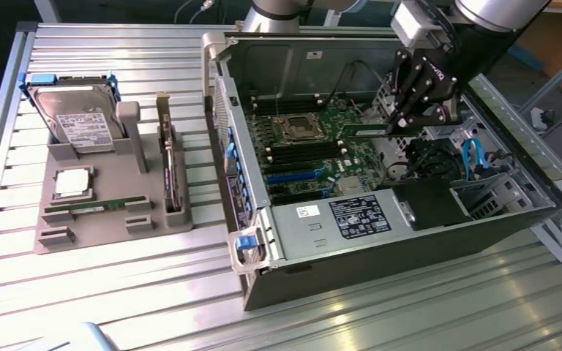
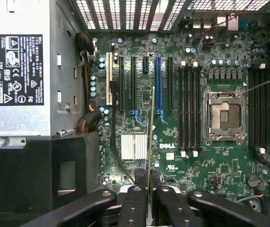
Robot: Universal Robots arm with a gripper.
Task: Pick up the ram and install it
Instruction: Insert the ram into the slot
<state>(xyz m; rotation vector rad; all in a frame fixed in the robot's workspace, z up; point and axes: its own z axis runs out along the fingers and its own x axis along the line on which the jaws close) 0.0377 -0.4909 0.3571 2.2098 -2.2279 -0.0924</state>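
Jaws clenched on the ram [image 1: 367, 129], held over the motherboard [image 1: 310, 157] inside the open case [image 1: 379, 241], upper right of the exterior view. Memory slots [image 2: 188, 109] beside the socket [image 2: 224, 116] lie unobstructed. Case walls stand close around.

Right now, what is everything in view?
table: one, silver, beneath all
computer case: one, grey, open, exterior view's right
motherboard: one, green, inside the case
holder: one, grey, exterior view's left
hard drive: one, silver, upright in holder
processor: one, silver, flat in holder
expansion card: one, dark, on edge in holder
spare ram stick: one, green, lying in holder
held ram stick: one, green, over motherboard
pincer: one, black, shut on held ram stick
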